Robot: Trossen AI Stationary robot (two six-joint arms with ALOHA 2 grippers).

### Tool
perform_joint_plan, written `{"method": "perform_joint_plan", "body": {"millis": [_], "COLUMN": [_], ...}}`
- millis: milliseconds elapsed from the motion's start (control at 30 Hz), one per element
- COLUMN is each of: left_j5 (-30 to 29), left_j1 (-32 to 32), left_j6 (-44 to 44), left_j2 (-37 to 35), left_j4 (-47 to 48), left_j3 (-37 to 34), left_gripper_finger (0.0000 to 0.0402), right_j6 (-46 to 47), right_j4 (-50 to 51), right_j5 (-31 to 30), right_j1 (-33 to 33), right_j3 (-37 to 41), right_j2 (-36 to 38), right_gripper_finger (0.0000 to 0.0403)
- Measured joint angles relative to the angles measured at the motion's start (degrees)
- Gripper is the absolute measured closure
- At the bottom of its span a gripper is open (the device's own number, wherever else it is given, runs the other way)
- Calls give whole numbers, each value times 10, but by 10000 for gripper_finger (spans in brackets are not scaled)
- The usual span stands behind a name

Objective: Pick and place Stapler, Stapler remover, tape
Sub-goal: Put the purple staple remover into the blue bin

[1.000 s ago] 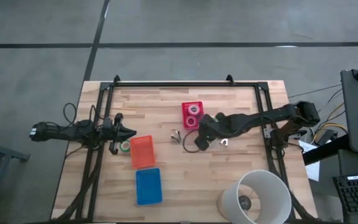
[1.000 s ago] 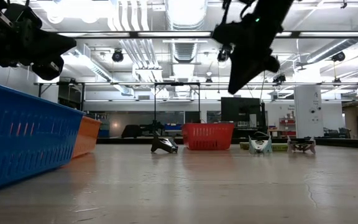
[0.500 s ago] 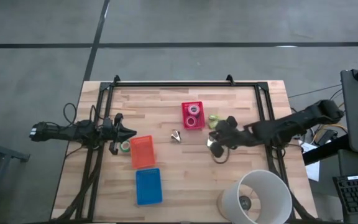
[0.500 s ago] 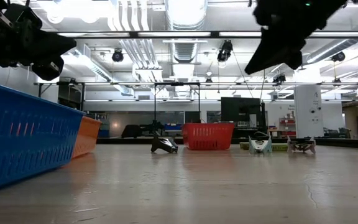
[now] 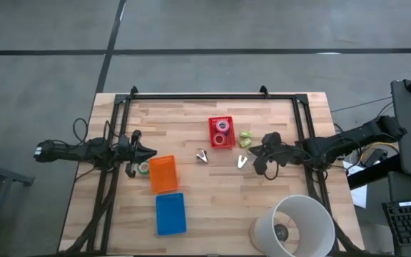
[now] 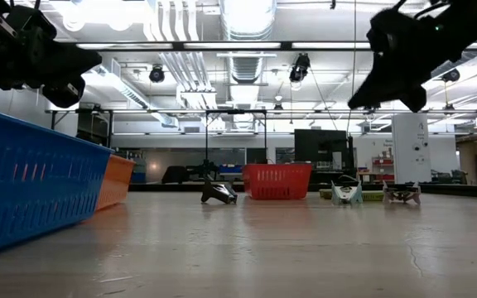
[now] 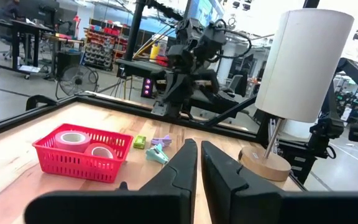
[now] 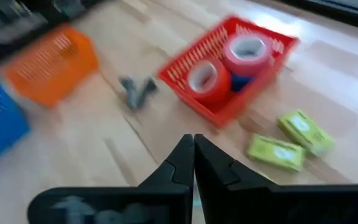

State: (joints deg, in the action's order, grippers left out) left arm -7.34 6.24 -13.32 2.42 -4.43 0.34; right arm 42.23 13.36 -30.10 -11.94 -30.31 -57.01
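High view: wooden tabletop [image 5: 191, 135] with tape [image 5: 221, 131] in the red basket [image 5: 220, 123] at centre; right pincer [image 5: 257, 151], closed and empty, hovers at its 4 o'clock. Left wrist view: left pincer [image 7: 198, 163] nearly closed. Right wrist view: opening wide before descending upon a roll would likely serve best.

Table centre: basket [image 5: 220, 131] holding tape rolls [image 5: 222, 126].
Right of it: two small packs [image 5: 245, 137].
Left edge: tape roll [image 5: 143, 168], two baskets [image 5: 164, 173] beside.
Near-right corner: lamp [image 5: 295, 225].
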Motion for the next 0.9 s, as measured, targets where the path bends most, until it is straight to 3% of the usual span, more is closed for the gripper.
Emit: {"method": "perform_joint_plan", "body": {"millis": [200,367,467,667,800,900], "left_j5": [0,0,0,0,0,0], "left_j1": [0,0,0,0,0,0], "left_j6": [0,0,0,0,0,0], "left_j2": [0,0,0,0,0,0], "left_j4": [2,2,2,3,3,4], "left_j3": [0,0,0,0,0,0], "left_gripper_finger": [378,376,378,376,378,378], "right_j6": [-48,-107,-97,74,291,351], "right_j4": [52,56,75,216,301,299], "right_j5": [53,75,77,78,147,174], "right_j1": [44,69,78,83,83,79], "right_j3": [-21,-23,-25,-73,-100,-99], "right_j2": [-42,-79,-94,-88,-87,-98], "right_gripper_finger": [356,282,231,164,163,172]}}
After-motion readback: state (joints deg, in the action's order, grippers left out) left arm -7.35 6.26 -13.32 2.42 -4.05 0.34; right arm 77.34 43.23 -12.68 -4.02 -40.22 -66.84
